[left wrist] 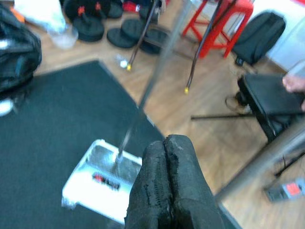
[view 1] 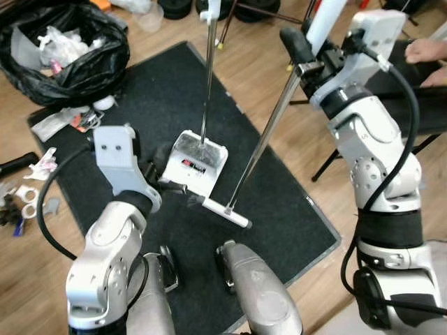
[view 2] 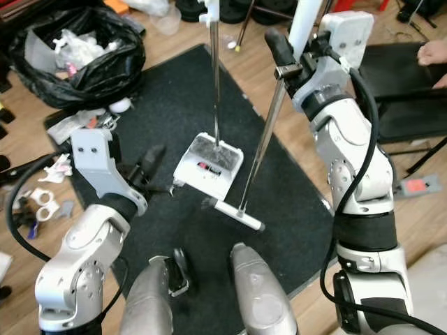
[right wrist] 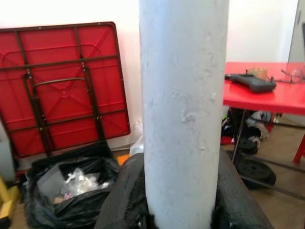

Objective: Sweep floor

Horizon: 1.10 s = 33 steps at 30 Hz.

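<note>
A broom with a metal pole (view 1: pixel 269 132) and a white handle leans across the black mat (view 1: pixel 160 91), its narrow white head (view 1: pixel 227 213) resting on the mat. My right gripper (view 1: pixel 309 52) is raised high and shut on the white handle (right wrist: pixel 183 109). A white dustpan (view 1: pixel 199 162) sits on the mat with its own pole (view 1: pixel 207 70) standing upright, just behind the broom head. My left gripper (left wrist: pixel 165 143) is shut with nothing in it. It hovers low beside the dustpan's left side.
A black trash bag (view 1: pixel 70 56) full of rubbish stands open at the far left. Small litter (view 1: pixel 28 199) lies on the wooden floor left of the mat. A person's hands (view 1: pixel 426 56) rest on a black bench (view 1: pixel 419 105) at the right. Weight plates (left wrist: pixel 95 28) and a red stool (left wrist: pixel 224 14) stand farther back.
</note>
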{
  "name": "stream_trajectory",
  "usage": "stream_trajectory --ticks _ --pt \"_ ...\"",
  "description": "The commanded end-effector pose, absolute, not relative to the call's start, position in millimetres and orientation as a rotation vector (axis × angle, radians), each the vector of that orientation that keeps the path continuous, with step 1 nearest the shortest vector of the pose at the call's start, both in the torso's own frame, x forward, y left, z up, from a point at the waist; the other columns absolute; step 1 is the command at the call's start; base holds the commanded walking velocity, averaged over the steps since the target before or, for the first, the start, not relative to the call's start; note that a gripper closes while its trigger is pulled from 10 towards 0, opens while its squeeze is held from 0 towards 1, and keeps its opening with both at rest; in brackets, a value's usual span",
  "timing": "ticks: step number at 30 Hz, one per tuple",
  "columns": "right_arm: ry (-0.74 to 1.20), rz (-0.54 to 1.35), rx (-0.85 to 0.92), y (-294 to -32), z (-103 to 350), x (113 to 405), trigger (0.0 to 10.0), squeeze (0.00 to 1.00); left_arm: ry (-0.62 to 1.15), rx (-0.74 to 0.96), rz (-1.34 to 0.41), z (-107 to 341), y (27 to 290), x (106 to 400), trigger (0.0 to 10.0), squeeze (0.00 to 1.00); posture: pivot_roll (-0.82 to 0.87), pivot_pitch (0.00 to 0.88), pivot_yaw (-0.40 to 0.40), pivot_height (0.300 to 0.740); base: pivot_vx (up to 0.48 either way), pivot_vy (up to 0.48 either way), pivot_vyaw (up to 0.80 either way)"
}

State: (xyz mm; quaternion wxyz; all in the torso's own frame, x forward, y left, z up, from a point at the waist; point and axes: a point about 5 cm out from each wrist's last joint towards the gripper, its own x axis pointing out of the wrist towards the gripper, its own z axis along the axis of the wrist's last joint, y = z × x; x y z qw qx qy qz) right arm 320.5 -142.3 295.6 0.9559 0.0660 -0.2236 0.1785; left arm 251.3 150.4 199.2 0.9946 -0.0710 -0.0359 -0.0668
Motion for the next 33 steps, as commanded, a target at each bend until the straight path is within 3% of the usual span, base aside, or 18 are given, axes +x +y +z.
stream_trajectory --ticks 1,12,23,33 --pt "-0.480 0.369 0.127 -141 300 316 10.0 0.00 -0.033 -0.145 -0.110 190 153 250 10.0 0.00 -0.08 0.215 -0.169 0.740 0.000 0.000 0.00" --pt "-0.443 0.452 0.148 -123 294 303 10.0 0.00 -0.024 -0.116 -0.058 176 159 258 10.0 0.00 -0.08 0.158 -0.193 0.740 0.000 0.000 0.00" --pt "-0.401 0.475 0.153 -120 277 303 10.0 0.00 -0.012 -0.109 -0.013 160 169 258 10.0 0.00 -0.06 0.107 -0.195 0.740 0.000 0.000 0.00" --pt "-0.396 0.478 0.149 -120 269 306 10.0 0.00 -0.060 -0.096 -0.056 162 163 268 10.0 0.00 -0.06 0.078 -0.178 0.740 0.000 0.000 0.00"
